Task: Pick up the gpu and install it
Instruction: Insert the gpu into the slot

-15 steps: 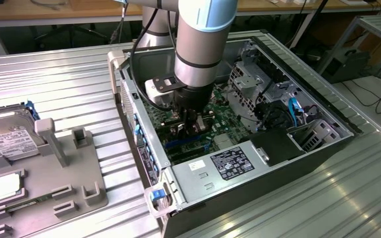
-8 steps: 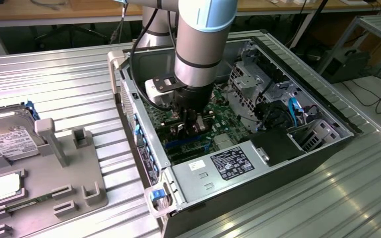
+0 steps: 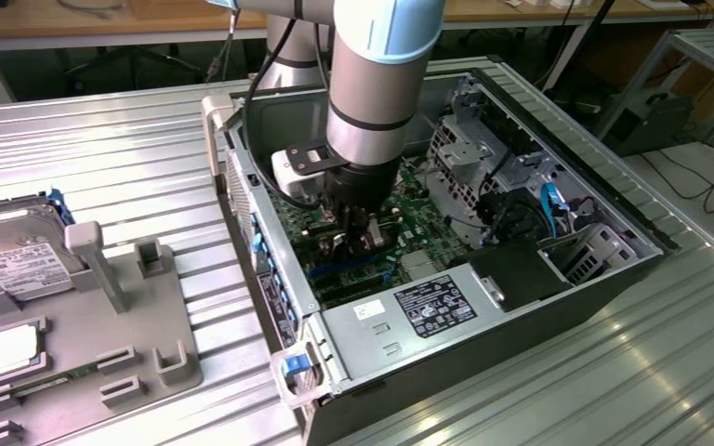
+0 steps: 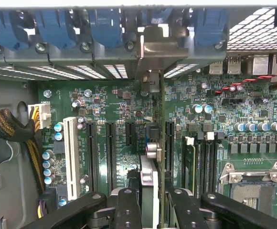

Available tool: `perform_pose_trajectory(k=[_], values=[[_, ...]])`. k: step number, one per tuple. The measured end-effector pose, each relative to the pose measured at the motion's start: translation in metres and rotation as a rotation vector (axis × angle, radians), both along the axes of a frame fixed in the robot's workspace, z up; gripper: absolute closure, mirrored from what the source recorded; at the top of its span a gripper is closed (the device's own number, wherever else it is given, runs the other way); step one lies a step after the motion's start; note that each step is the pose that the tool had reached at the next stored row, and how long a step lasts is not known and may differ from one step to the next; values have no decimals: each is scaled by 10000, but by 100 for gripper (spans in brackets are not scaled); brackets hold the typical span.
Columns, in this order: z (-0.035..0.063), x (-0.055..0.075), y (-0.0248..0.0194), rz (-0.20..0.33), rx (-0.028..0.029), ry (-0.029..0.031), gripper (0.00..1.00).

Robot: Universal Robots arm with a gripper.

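My gripper (image 3: 354,243) is down inside the open computer case (image 3: 605,200), low over the green motherboard (image 3: 426,232). In the wrist view its black fingers (image 4: 129,210) are shut on the gpu (image 4: 150,157), which I see edge-on as a thin upright card between the black expansion slots (image 4: 111,148). The card's silver bracket (image 4: 153,47) sits against the rear slot openings, between the blue latches (image 4: 105,24). Whether its lower edge is down in a slot is hidden by the card itself.
A white slot (image 4: 71,157), a yellow-black cable bundle (image 4: 14,129) and the CPU socket (image 4: 253,186) flank the card. The power supply (image 3: 438,307) fills the case's near end. At the exterior view's left, a grey holder (image 3: 122,353) carries a hard drive (image 3: 16,251) and a CPU chip (image 3: 12,348).
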State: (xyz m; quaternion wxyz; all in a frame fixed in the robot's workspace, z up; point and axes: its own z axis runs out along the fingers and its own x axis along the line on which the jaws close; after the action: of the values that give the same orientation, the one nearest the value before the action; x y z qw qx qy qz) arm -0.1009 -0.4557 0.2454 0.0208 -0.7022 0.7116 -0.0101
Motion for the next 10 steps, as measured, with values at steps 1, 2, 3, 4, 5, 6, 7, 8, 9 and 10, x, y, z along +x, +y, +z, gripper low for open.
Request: perform_pose_trajectory(k=[1, 2, 3, 4, 5, 6, 7, 8, 9, 10], values=[[-3, -1, 0, 0, 0, 0, 72], [-7, -1, 0, 0, 0, 0, 72], [-10, -2, 0, 0, -1, 0, 72], [-12, -2, 0, 0, 0, 0, 72], [-13, -2, 0, 0, 0, 0, 72], [-13, -2, 0, 0, 0, 1, 72], [-13, -2, 0, 0, 0, 0, 72], [-13, -2, 0, 0, -1, 0, 72], [-13, -2, 0, 0, -1, 0, 72], [-13, -2, 0, 0, 0, 0, 72]])
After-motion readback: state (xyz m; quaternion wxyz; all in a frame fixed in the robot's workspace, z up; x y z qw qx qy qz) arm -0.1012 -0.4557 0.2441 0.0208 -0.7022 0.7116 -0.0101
